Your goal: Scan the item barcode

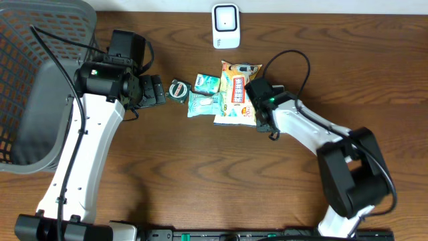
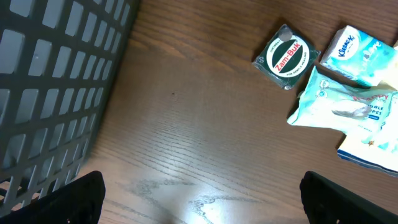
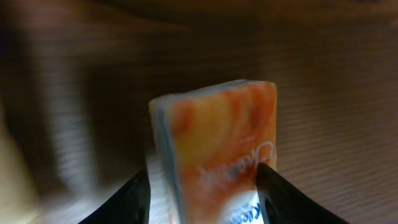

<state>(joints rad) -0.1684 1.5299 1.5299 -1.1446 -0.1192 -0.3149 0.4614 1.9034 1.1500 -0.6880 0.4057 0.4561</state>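
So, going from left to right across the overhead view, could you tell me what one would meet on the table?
Grey basket → left gripper → Zam-Buk tin → Kleenex pack → orange snack bag.

Zam-Buk on the tin (image 2: 287,57) — Kleenex (tilted) on tissue pack (image 2: 360,55).

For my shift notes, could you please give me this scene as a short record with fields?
scanner: white, at the far edge, apart from the items
items: Zam-Buk tin, Kleenex pack, wipes pack, orange packet, clustered together
basket: grey mesh, far left
left gripper: open, empty, beside the Zam-Buk tin
right gripper: fingers either side of the orange packet; grip unclear
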